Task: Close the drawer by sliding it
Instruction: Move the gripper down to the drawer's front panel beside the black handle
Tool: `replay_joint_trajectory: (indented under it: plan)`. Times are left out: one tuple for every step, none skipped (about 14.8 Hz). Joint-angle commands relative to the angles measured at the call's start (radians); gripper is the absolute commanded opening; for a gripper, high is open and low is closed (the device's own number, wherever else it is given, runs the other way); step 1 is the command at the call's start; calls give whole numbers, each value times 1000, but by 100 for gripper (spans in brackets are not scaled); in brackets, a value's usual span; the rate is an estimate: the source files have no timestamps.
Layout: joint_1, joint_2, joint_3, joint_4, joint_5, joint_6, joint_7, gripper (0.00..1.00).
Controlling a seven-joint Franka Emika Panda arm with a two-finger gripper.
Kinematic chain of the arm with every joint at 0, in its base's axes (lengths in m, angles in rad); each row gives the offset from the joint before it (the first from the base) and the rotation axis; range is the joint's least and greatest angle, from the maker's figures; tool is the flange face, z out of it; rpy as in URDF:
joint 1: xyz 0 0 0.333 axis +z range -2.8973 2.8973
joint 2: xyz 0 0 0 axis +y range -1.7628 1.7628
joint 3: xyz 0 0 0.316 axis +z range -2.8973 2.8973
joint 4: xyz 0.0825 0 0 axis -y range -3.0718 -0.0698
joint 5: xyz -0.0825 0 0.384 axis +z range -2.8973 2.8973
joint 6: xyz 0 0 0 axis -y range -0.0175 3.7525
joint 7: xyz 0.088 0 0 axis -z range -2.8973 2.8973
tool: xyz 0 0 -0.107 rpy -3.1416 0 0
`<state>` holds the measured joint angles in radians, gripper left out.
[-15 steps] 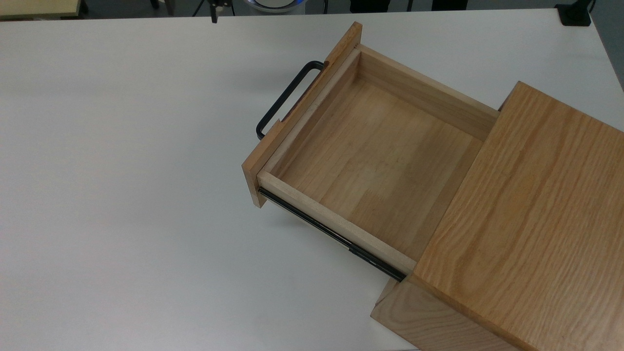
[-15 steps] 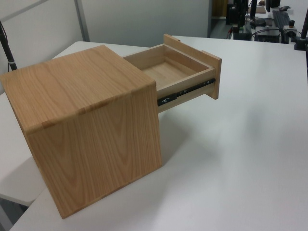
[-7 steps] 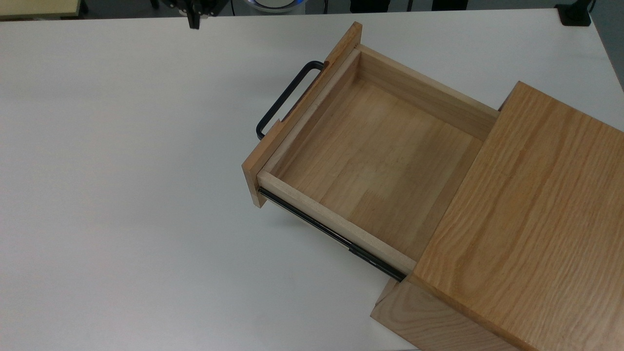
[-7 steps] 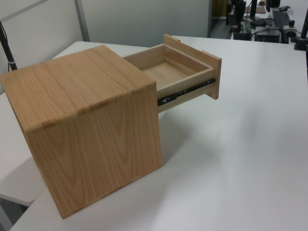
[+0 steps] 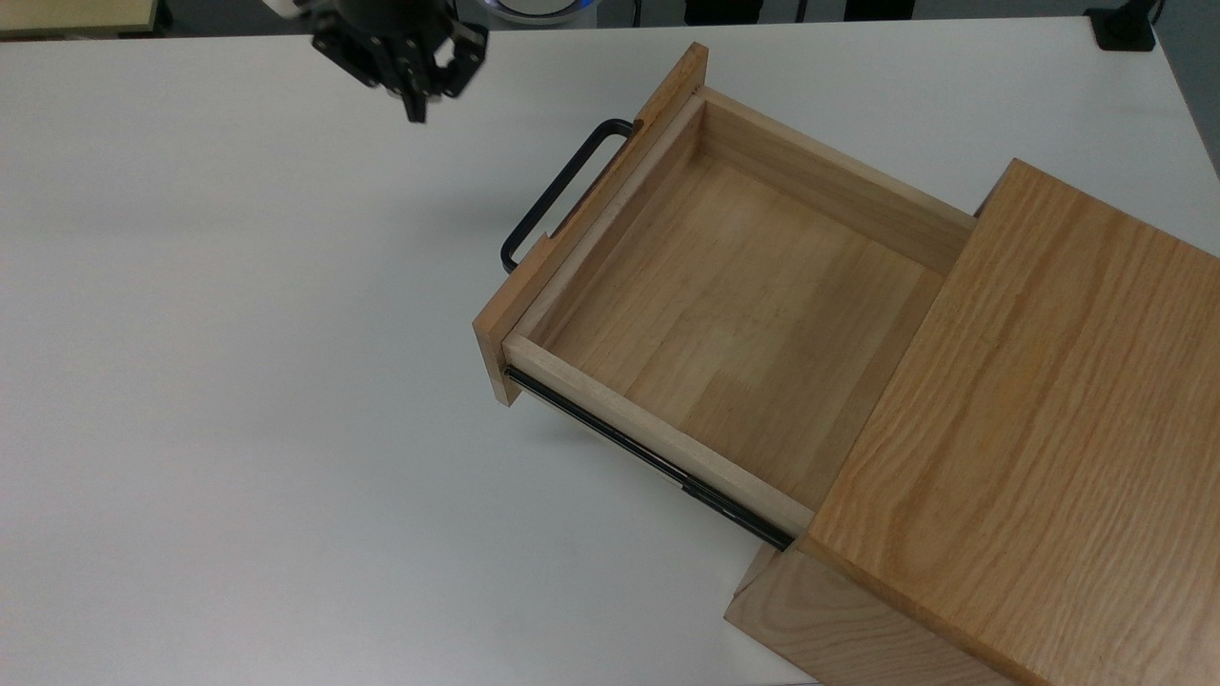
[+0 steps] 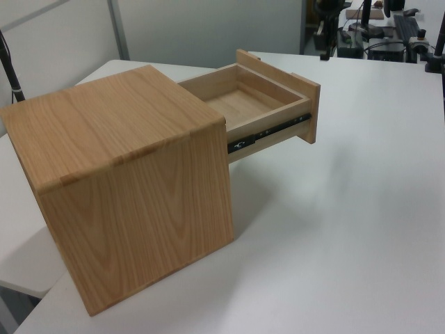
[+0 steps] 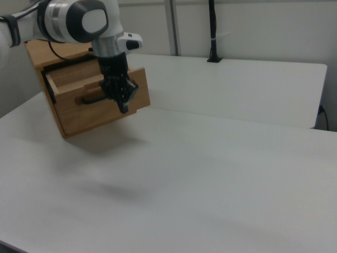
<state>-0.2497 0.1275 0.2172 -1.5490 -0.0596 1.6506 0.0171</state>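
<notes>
The drawer is pulled far out of the oak cabinet, and its light-wood inside holds nothing. Its flat front panel carries a thin black U-shaped handle that faces the top view's left. A black side rail shows along the near side. My gripper hangs over the white table, apart from the handle and up-left of it in the top view, its fingers closed to one tip. In the right view the gripper is in front of the drawer front.
The white table spreads wide to the top view's left of the drawer. In the left view the cabinet stands near the table's corner. A black post stands at the far edge in the right view.
The gripper has come further into the top view from its upper edge, moving down and right toward the handle. The drawer has not moved.
</notes>
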Motion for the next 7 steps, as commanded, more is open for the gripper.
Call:
replay_joint_trajectory:
  plan:
    - [62, 73, -2, 21, 20, 67, -8, 0]
    - [78, 87, -2, 21, 20, 92, -9, 0]
    - [92, 99, -2, 21, 20, 119, -9, 0]
    - [107, 107, -2, 24, 20, 135, -16, 0]
    - [124, 121, -2, 33, 20, 138, -32, 0]
    - [135, 129, -1, 44, 24, 138, -48, 0]
    - [145, 132, -1, 50, 35, 140, -52, 0]
